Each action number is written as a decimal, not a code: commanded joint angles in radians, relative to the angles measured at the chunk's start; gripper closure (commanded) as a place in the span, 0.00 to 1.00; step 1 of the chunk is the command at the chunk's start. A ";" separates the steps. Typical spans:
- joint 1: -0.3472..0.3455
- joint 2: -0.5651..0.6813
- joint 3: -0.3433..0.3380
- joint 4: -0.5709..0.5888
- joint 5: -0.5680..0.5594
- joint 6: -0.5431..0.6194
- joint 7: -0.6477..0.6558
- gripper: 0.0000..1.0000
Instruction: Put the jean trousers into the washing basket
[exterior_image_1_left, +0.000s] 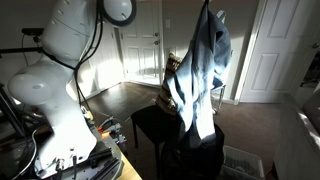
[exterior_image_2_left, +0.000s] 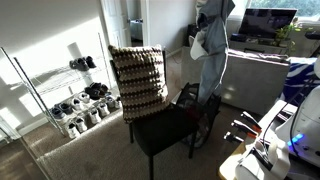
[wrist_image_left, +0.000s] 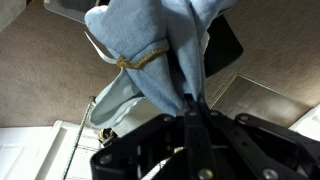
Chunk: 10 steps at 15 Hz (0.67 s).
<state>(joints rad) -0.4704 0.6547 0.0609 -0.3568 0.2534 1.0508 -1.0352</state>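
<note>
The jean trousers (exterior_image_1_left: 200, 70) hang limp and long from my gripper (wrist_image_left: 190, 108), which is shut on a fold of the denim high above the floor. In the wrist view the blue cloth (wrist_image_left: 150, 40) drops straight away from the jaws, with paler inner patches showing. In an exterior view the trousers (exterior_image_2_left: 210, 55) reach down to the washing basket (exterior_image_2_left: 193, 108), a black soft hamper behind the chair. Their lower end is at or just inside its rim. The basket is a dark shape under the trousers in an exterior view (exterior_image_1_left: 205, 155).
A black chair (exterior_image_2_left: 165, 130) carries a brown-and-cream woven back (exterior_image_2_left: 138, 78) next to the basket. A wire shoe rack (exterior_image_2_left: 70, 100) stands by the wall. The white robot body (exterior_image_1_left: 60, 90) and white doors (exterior_image_1_left: 140, 45) show in an exterior view.
</note>
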 joint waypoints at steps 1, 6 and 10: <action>0.047 0.001 0.012 0.000 -0.012 0.023 0.021 1.00; 0.094 0.037 0.015 0.000 -0.022 0.067 -0.021 1.00; 0.089 0.104 0.000 -0.001 -0.045 0.152 -0.036 1.00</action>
<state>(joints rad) -0.3720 0.7282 0.0638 -0.3578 0.2443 1.1413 -1.0366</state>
